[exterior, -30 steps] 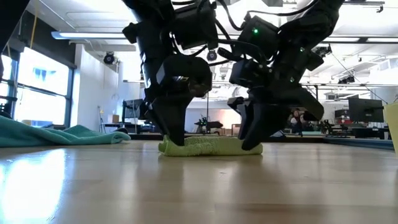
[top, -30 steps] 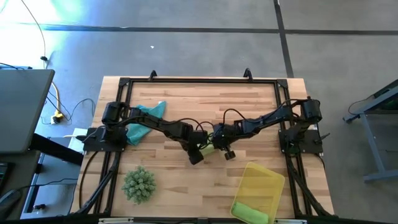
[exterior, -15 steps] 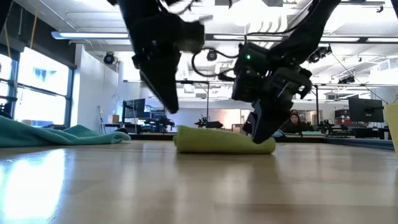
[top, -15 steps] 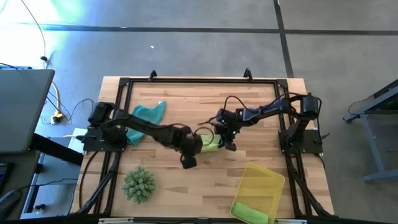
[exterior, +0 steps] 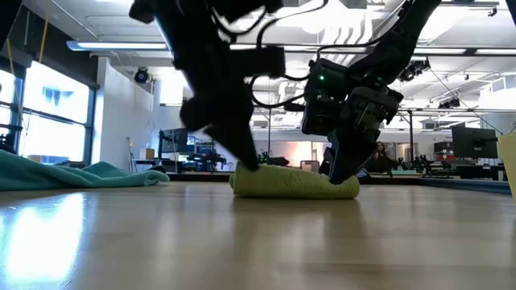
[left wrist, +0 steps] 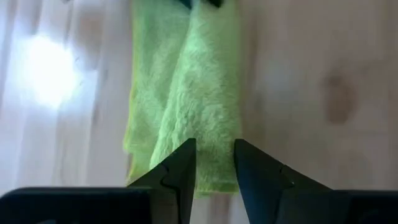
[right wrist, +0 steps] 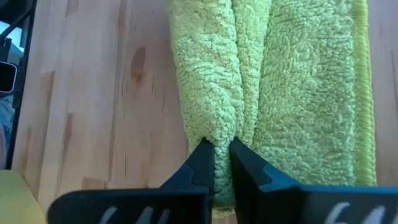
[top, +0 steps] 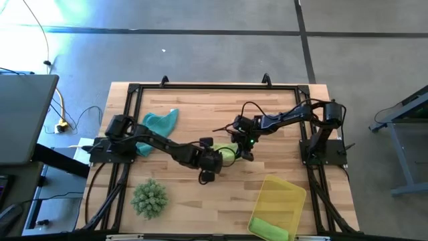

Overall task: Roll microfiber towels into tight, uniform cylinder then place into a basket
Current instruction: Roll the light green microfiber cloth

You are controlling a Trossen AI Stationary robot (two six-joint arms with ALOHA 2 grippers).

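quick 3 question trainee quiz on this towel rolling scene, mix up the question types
1. True or false: the right gripper is pinching a fold of the pale yellow-green towel.
2. Which item lies inside the yellow basket? A) a teal towel B) a bright green rolled towel C) a spiky plant ball
3. Fill in: the teal towel lies loose near the ____ arm's base.

Key
1. True. Its fingers are shut on a ridge of the cloth.
2. B. The roll sits at the basket's near end; the spiky green ball rests on the table.
3. Left. The left gripper, fingers apart, is at the towel's other end.
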